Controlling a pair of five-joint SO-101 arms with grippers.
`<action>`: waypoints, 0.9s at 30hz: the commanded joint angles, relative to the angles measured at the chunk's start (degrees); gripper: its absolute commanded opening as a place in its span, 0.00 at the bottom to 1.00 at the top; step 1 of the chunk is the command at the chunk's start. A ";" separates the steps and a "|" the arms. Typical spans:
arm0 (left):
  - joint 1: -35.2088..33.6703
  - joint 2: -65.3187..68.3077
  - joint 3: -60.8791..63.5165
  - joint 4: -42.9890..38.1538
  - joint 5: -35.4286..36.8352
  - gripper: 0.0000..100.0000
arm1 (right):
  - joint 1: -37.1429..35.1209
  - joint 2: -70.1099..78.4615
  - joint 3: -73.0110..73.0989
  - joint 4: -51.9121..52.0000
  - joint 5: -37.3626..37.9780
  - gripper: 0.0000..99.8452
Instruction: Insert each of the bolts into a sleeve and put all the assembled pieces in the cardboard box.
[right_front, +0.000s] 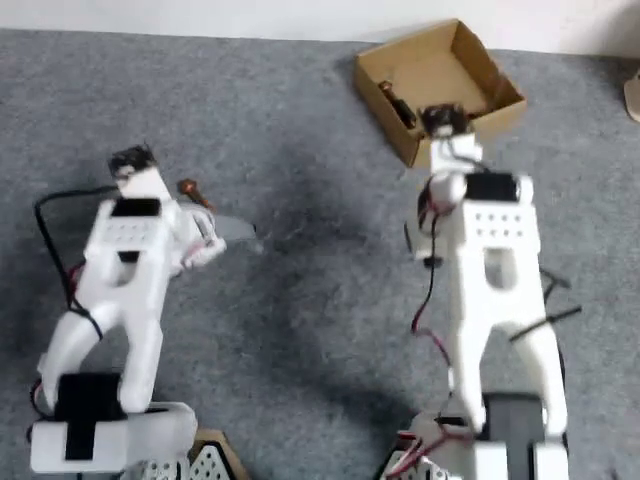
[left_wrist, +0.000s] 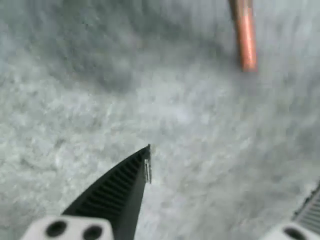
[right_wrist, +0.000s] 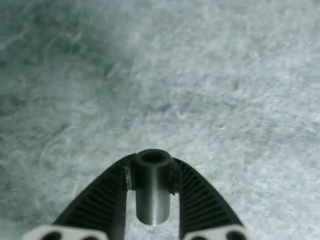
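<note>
Sleeve (right_wrist: 152, 197), dark and tube-shaped, is held between the jaws of my right gripper (right_wrist: 151, 164). The jaws press on its two sides and its open end points up toward the wrist camera. Under it I see the grey felt of the counter (right_front: 300, 330). From the high view, the right arm (right_front: 490, 260) stretches toward the cardboard box (right_front: 405, 45), and its tip is at the near wall of this box. Inside the box, close to one wall, lies a dark long piece (right_front: 397, 103) with a copper-coloured end. I cannot tell if it is a bolt already in a sleeve.

On the other side, the left gripper (left_wrist: 232, 170) has its jaws wide apart with nothing between them, low over the felt. A copper-coloured bolt (left_wrist: 243, 35) lies on the counter ahead of these jaws, not touching them. In the high view this bolt (right_front: 192, 192) is just beside the end of the left arm (right_front: 130, 250), well apart from the box.
</note>
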 joint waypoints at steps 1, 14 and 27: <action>-0.75 1.19 -5.93 0.35 0.70 0.46 | -2.33 -11.74 9.63 -5.05 -0.62 0.01; -0.92 1.27 -6.99 -6.95 0.35 0.38 | -7.25 -31.52 28.18 -9.10 -2.90 0.01; -1.27 2.77 -6.99 -17.76 0.35 0.07 | -8.75 -46.99 42.24 -13.23 -4.75 0.01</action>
